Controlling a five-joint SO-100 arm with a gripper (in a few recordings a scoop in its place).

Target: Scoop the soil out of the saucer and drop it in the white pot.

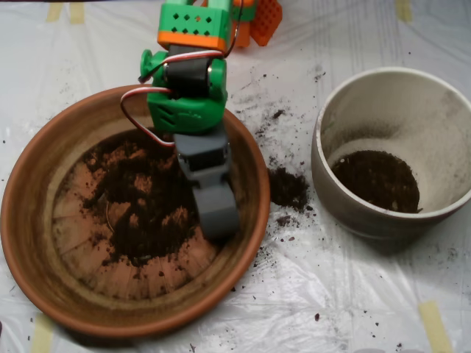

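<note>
Grey scoop (218, 212) sat low inside the terracotta saucer (29, 220), right of the soil (143, 209) heap w/ its tip at the heap's edge; open or closed, can't tell. Spilled soil (287, 188) lay btwn saucer and white pot (346, 213), which held more soil.

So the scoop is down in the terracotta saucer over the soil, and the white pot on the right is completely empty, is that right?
Not quite. The white pot is not empty: the overhead view shows a dark patch of soil on its bottom. The rest holds: the scoop is down in the terracotta saucer, over the soil there.
</note>
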